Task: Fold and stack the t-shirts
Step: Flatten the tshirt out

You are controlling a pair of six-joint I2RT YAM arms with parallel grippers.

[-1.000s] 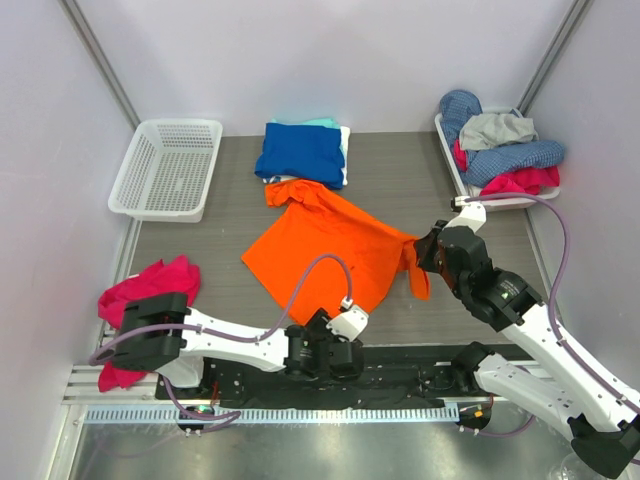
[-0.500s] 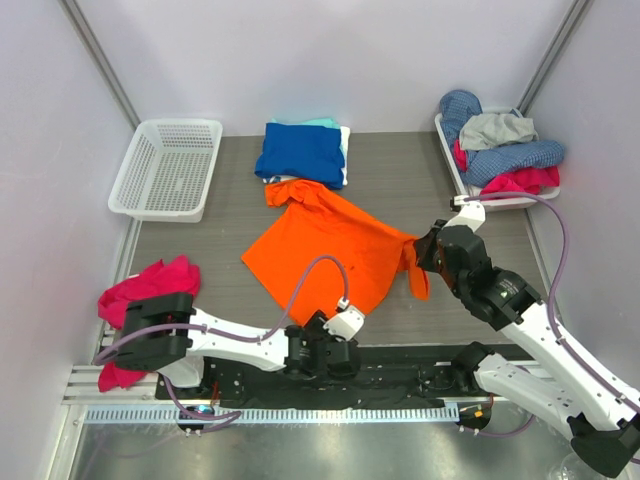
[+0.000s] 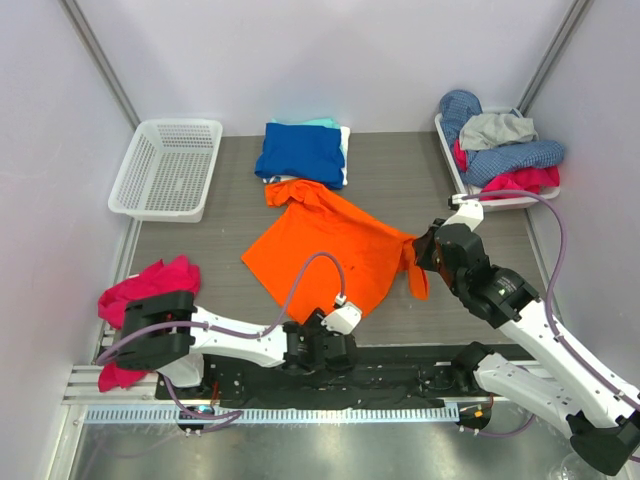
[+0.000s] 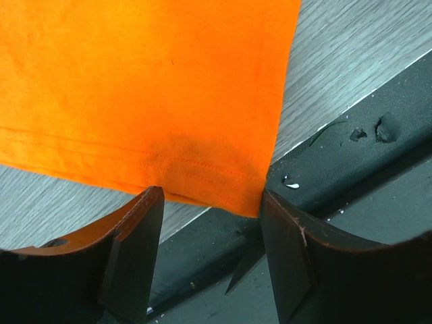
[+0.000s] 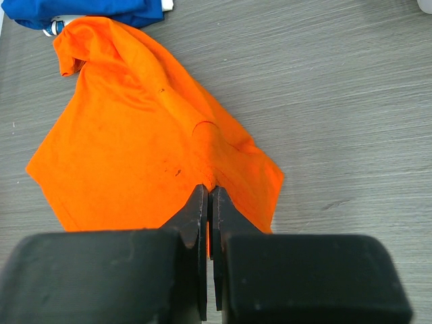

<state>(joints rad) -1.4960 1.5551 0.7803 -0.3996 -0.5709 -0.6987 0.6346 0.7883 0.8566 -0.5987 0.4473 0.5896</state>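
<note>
**A:** What is the orange t-shirt [image 3: 325,245] like?

**B:** It is soft, matte cloth, bright orange with a few small dark specks. It lies spread mostly flat but askew on the grey wood-grain table [image 3: 400,180]. Its far end is crumpled, and a double-stitched hem runs along its near edge.

**A:** And around it?

**B:** A folded royal blue t-shirt [image 3: 300,152] touches that crumpled far end. It lies on pale teal and white cloth [image 3: 343,135], of which only the edges show. Far-left of the orange shirt stands a white plastic basket [image 3: 165,168], rectangular with lattice walls. Far-right of it, a white tray [image 3: 445,135] holds a heap of clothes [image 3: 500,150]: blue checked, grey and pink pieces bundled together. Near-left of it, well apart, a pink cloth [image 3: 150,290] lies crumpled.

**A:** The grippers?

**B:** The right gripper [image 5: 208,196] has its dark fingers pressed together on a raised pinch of the orange shirt at its right edge. The fabric ridges up toward the pinch, and a narrow flap trails beside it. The left gripper [image 4: 210,202] has its fingers spread at the shirt's near corner. In the wrist view the hem corner lies between them, but I cannot tell whether they touch the cloth. Just past that corner the wood gives way to a black mat [image 4: 351,162], smooth with small scuffs.
</note>
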